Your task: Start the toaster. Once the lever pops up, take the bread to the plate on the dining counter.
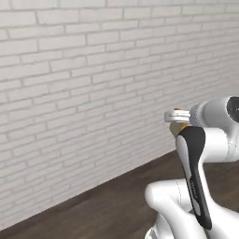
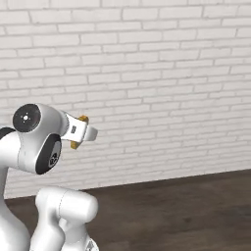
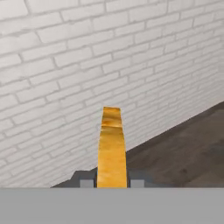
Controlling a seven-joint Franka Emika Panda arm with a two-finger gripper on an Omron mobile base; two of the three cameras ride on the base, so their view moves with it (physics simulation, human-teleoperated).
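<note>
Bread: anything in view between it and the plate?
The bread sits clamped edge-on in the gripper. Ahead of it are a white brick wall and dark wood floor. No plate or dining counter is in frame, so that path can't be judged.

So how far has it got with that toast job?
The bread is already out of the toaster, clamped edge-on in the pincer. For now the robot faces a white brick wall over dark wooden floor. Left: reaching the dining counter and laying the slice on the plate.
</note>
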